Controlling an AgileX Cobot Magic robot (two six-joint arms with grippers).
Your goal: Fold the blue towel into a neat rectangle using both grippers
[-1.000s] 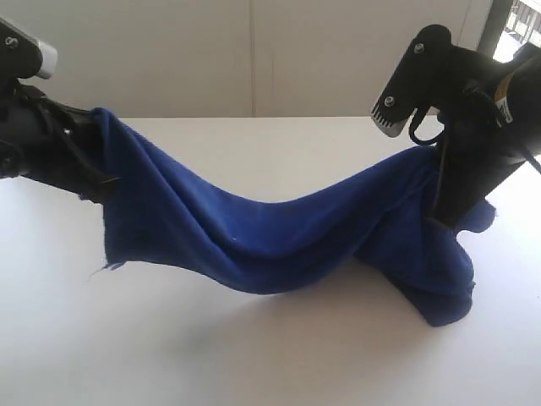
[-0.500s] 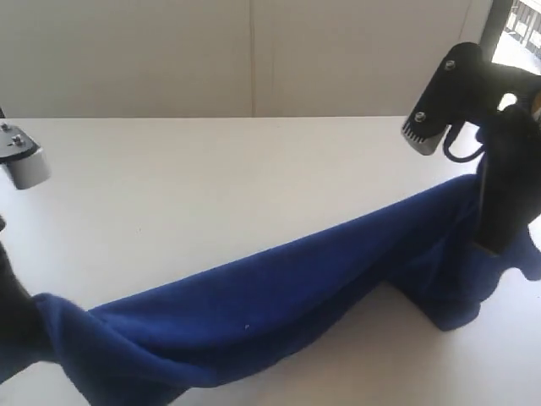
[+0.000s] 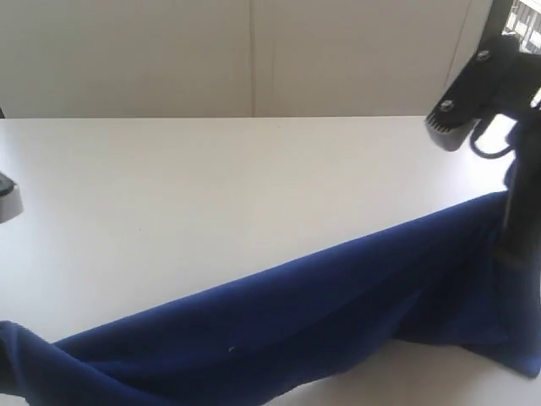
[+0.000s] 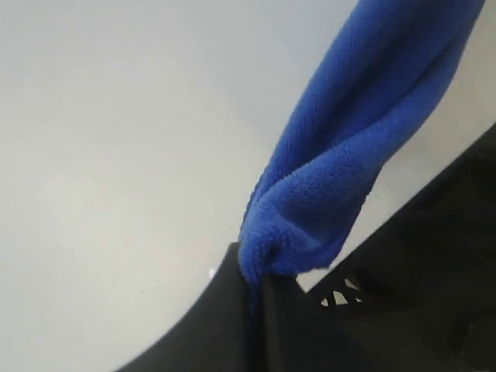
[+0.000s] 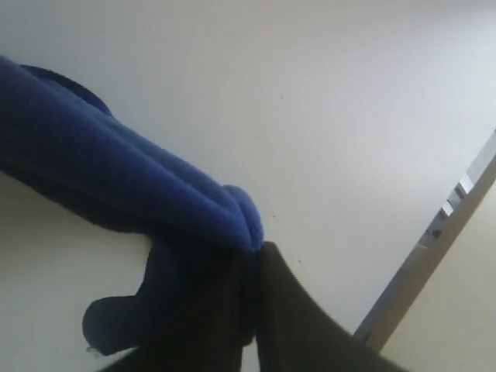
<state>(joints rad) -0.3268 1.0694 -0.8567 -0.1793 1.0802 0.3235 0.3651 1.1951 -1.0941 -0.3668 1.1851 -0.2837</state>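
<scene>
The blue towel (image 3: 287, 321) hangs as a long bunched band over the white table (image 3: 211, 186), sloping from the lower left corner up to the right edge of the exterior view. My right gripper (image 3: 511, 228) is shut on its right end; loose cloth droops below to the table. My left gripper is out of the exterior view at the lower left. In the left wrist view my left gripper (image 4: 256, 283) pinches a gathered corner of the towel (image 4: 341, 170). In the right wrist view my right gripper (image 5: 254, 260) clamps the towel (image 5: 124, 186) between its black fingers.
A pale wall (image 3: 254, 59) runs behind the table's far edge. A grey block of the left arm (image 3: 7, 199) shows at the left edge. The table's edge (image 5: 434, 248) lies close beside the right gripper in the right wrist view.
Both arms have carried the towel toward the camera and outward. The left end dropped from the upper left to the lower left corner, and the towel has stretched into a straighter band.
</scene>
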